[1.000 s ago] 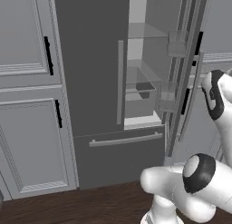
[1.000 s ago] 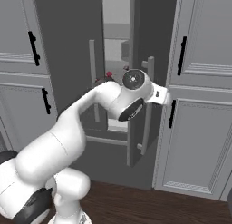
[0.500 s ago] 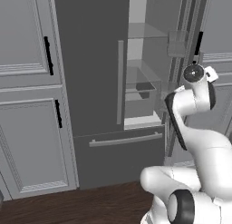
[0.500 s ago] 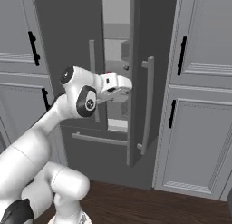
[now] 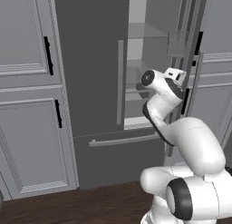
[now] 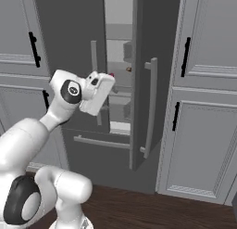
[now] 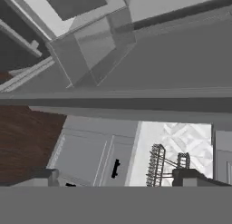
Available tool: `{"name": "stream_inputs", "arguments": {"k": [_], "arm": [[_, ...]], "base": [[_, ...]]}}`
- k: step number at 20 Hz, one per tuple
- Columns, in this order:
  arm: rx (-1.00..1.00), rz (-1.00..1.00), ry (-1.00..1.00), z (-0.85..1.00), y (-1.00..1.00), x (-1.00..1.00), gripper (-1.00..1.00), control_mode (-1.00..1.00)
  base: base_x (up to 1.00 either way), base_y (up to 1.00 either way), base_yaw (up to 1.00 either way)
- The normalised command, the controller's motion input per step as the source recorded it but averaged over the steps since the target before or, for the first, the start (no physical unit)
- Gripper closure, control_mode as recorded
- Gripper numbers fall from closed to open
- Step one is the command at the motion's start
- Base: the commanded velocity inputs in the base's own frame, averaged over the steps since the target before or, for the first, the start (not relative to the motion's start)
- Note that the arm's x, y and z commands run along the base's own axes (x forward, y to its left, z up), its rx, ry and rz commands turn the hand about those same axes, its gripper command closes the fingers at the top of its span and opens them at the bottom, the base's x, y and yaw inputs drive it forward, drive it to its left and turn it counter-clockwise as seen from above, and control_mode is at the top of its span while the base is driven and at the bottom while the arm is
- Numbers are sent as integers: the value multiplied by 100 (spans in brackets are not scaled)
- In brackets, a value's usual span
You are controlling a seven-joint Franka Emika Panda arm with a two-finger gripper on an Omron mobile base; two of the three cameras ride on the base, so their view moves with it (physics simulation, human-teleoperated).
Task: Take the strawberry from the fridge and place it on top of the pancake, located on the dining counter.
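Since a second ago the arm has swung left across the fridge [image 5: 90, 82] opening. Your gripper [image 7: 115, 175] stands wide, holding nothing. You see what may be the strawberry [image 6: 129, 69] on a shelf inside: tiny, soft, easily bruised, so pinch gently across its middle.

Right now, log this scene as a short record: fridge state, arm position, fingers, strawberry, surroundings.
fridge: right door swung open, left door shut, pale shelved interior showing
bottom drawer: shut
arm: raised in front of the open fridge, hand level with the middle shelves
fingers: spread wide apart, nothing between them
strawberry: cannot be made out for certain; a tiny dot sits on a shelf in the right base view
cabinets: light grey, black handles, either side of the fridge
floor: dark wood
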Motion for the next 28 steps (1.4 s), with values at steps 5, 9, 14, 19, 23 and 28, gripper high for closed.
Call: {"name": "stream_inputs", "arguments": {"k": [5, 9, 14, 19, 23, 28], "arm": [[-31, 13, 72, 0, -7, 32, -100, -100], [-42, 14, 40, -12, -6, 24, -100, -100], [-18, 9, 21, -32, -29, 33, -100, -100], [-9, 7, 7, -3, -8, 70, -100, -100], [-2, 11, 5, 0, -24, 68, -100, -100], [0, 9, 4, 0, -43, 35, -100, -100]], "base": [[0, 0, 0], [0, 0, 0], [0, 0, 0], [0, 0, 0], [0, 0, 0], [0, 0, 0]]}}
